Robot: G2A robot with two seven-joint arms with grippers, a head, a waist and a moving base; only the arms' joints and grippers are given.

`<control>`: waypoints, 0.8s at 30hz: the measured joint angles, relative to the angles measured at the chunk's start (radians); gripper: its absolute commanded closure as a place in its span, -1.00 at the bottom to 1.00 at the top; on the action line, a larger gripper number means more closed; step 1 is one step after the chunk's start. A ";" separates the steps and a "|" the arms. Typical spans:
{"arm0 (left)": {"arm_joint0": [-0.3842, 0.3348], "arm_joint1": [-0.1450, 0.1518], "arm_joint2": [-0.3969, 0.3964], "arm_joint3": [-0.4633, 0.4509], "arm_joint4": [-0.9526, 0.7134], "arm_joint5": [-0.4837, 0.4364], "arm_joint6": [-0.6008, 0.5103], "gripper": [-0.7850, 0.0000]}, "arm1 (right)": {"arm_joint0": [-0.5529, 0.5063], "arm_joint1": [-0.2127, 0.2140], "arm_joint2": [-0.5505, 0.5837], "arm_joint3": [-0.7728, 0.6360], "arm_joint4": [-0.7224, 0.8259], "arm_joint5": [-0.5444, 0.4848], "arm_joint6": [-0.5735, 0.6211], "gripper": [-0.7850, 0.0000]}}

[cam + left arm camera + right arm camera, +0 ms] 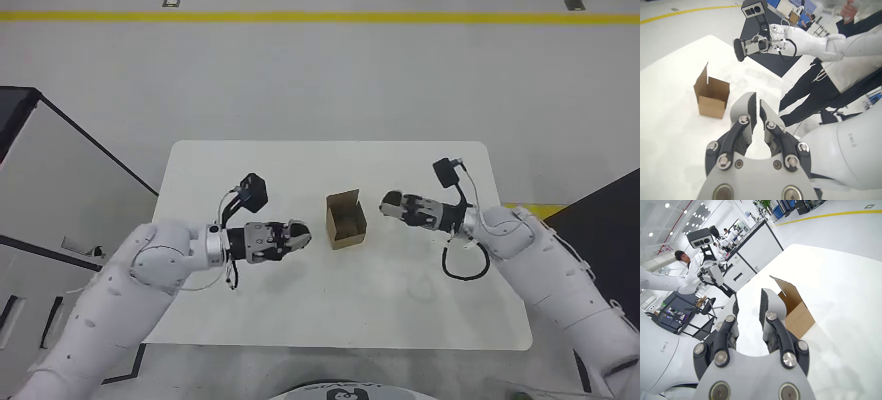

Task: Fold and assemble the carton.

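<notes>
Open-topped carton (800,317), partly hidden behind right claw (749,295), its bottom unclear

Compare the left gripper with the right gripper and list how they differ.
The left gripper has its fingers nearly together, with a thin slit between them; the right gripper has them clearly apart. The left gripper sits on one side of the carton, the right gripper on the opposite side, slightly nearer the far edge of the table. Both are empty and point at the carton without touching it.
</notes>
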 measured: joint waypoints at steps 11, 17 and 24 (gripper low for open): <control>-0.054 -0.031 0.105 0.084 -0.122 0.095 0.047 1.00 | 0.006 -0.006 -0.008 0.031 -0.026 0.055 0.016 1.00; -0.052 -0.054 0.167 0.119 -0.085 0.183 0.113 1.00 | 0.002 -0.022 -0.018 0.062 -0.100 0.177 -0.053 1.00; -0.141 -0.119 0.308 0.243 -0.082 0.216 0.251 1.00 | 0.022 -0.054 -0.058 0.111 -0.131 0.217 -0.092 1.00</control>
